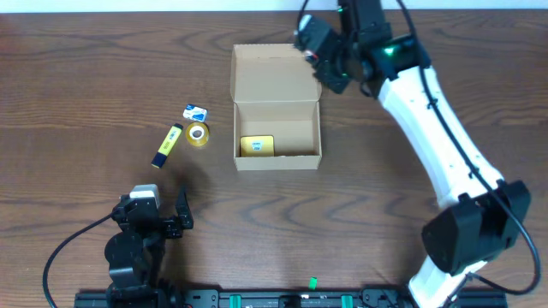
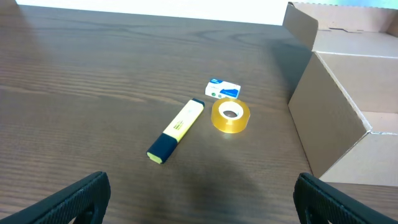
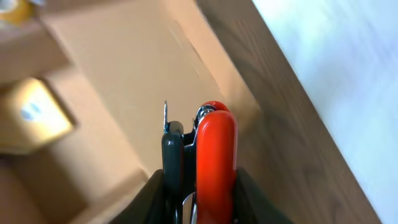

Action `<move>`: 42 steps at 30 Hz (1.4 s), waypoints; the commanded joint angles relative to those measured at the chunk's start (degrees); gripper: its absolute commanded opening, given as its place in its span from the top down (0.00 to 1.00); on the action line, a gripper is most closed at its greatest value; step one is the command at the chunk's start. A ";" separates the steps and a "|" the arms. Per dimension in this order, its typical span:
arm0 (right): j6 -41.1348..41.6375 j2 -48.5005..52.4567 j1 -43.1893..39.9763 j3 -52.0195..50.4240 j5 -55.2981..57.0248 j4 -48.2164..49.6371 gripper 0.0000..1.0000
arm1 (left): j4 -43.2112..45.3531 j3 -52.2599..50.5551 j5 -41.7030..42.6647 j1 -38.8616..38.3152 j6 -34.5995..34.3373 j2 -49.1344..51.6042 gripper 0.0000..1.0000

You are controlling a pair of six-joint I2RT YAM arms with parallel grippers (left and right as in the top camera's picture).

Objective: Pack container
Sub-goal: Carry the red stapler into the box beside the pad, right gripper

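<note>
The container is a tan cardboard box lying open, lid flap folded back, with a little yellow square box inside; both also show in the right wrist view, the container and the yellow box. My right gripper hovers over the lid's right edge. In the right wrist view it is shut on a red-and-black tool, perhaps a stapler. My left gripper is open and empty near the front edge; in the left wrist view only the table lies between its fingers.
Left of the container lie a yellow highlighter with a dark cap, a roll of yellow tape and a small white-and-blue box. The container's side wall stands at the right of the left wrist view.
</note>
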 commanded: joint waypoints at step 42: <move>-16.98 18.32 12.98 -1.05 -9.03 1.60 0.93 | -0.13 -1.20 0.20 0.20 -0.20 -0.33 0.05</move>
